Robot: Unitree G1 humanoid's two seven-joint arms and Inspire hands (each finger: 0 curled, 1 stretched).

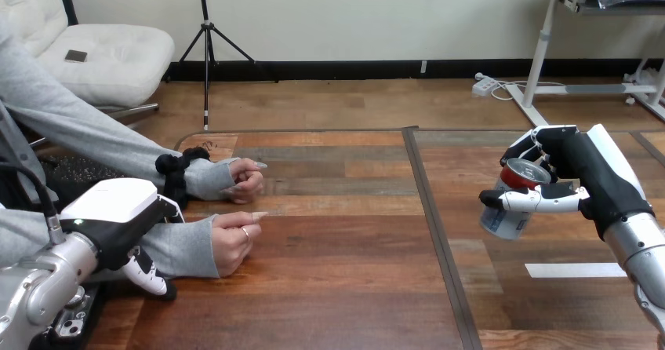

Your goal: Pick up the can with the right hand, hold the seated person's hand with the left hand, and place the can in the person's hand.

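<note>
Left hand [118, 209] lies over one sleeve [188, 244], grip unclear; right hand [596, 173] clasps the one can [510, 216].

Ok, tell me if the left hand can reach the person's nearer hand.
Probably yes: the left hand sits at that arm's sleeve, the person's nearer hand just ahead on the table, nothing between.

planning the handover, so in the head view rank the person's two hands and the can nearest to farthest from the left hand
From the left hand, at lower left:
1. person's lower hand, just to its right
2. person's upper hand, beyond that one
3. can, far right, held in the right hand
</note>
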